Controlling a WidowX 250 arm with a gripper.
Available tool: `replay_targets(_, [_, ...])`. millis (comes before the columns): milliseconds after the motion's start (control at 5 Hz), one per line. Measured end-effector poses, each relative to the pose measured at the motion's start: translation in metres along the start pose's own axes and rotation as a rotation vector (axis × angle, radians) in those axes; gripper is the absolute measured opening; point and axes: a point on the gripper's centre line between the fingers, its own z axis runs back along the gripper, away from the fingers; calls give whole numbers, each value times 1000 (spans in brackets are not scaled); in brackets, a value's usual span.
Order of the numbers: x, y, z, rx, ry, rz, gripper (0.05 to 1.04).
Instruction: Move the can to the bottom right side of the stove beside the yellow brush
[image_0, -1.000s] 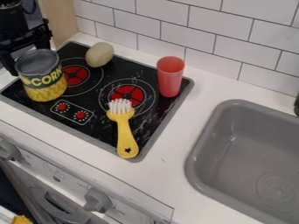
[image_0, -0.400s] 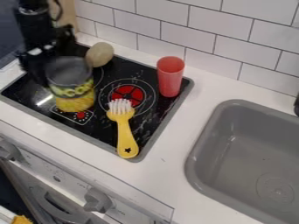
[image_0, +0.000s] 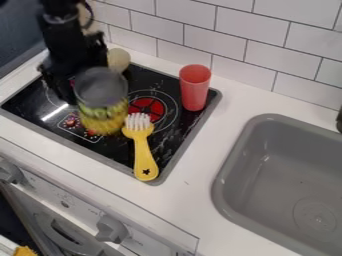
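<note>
One can (image_0: 101, 105) is all we have to move, and we judge the job to be roughly midway. The push is under way: our open gripper (image_0: 83, 82) is against the can, near its upper part. We see the can over the front left part of the stove (image_0: 119, 149), by the painted dials, with its right side near the bristles of the yellow brush (image_0: 143, 156). It is blurred, and we cannot tell whether its base touches the surface. What remains, as we judge it, is to bring it further toward the bottom right, clear the brush, stop pushing it beside the handle and back away.

The can stands close to upright, its long axis running up and down, grey lid on top and label facing the camera. Any slight tilt we cannot make out.
</note>
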Motion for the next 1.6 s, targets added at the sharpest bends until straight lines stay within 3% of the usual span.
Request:
replay_targets(1000, [-55, -22, 5, -24, 26, -121, 999])
replay_targets(1400, [-55, -18, 21, -50, 18, -144, 1000])
replay_targets(1600, [-45, -11, 46, -102, -12, -124, 1000])
